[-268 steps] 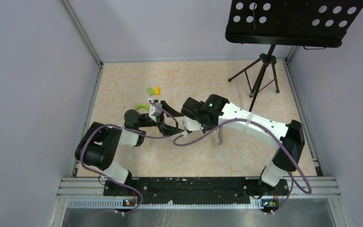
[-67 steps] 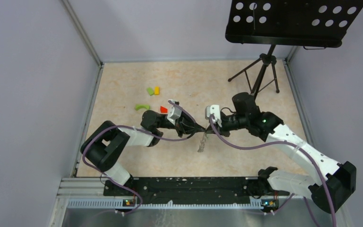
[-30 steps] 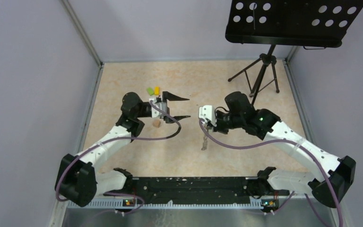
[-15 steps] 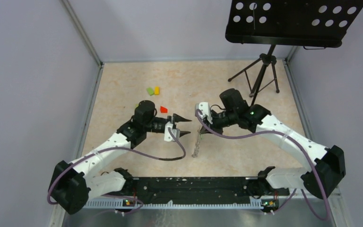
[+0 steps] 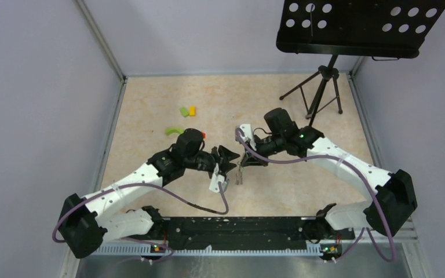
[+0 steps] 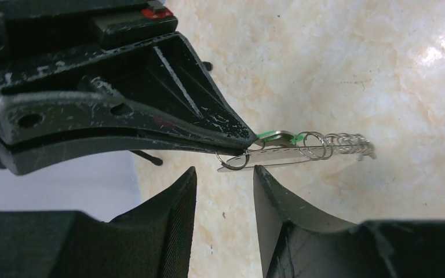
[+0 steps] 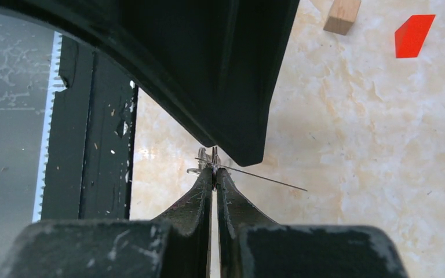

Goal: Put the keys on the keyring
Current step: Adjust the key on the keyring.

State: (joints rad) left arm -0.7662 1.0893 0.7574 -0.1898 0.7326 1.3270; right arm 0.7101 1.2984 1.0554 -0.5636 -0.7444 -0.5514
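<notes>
Overhead first. Finds the left gripper [image 5: 230, 160] and the right gripper [image 5: 245, 164] nose to nose over the middle of the table [image 5: 278, 194]. Shows the keys [image 5: 239, 175] dangling from the right one's tips, just beside the left one's. Leaves a green block [image 5: 183, 111] and a yellow block [image 5: 192, 110] side by side farther back, a curved green piece [image 5: 174, 131] near the left arm, and a black tripod [image 5: 320, 87] at the far right.

Next, off the left wrist. Shows the left fingers [image 6: 177, 208] parted to a middling gap, nothing between them. Puts the keys just above that gap, clear of both fingers: a flat blade, a green tag [image 6: 278, 137], wire loops [image 6: 316, 145] and a chain of small links [image 6: 353, 145], nipped at one end by the dark right gripper.

Lastly, off the right wrist. Shows the right fingers [image 7: 200, 197] pressed tight together on a wire loop of the keys, edge-on at the tips. Fills the upper frame with the black left gripper. Catches a red wedge [image 7: 414, 35] and a tan wooden piece [image 7: 342, 14] on the table behind.
</notes>
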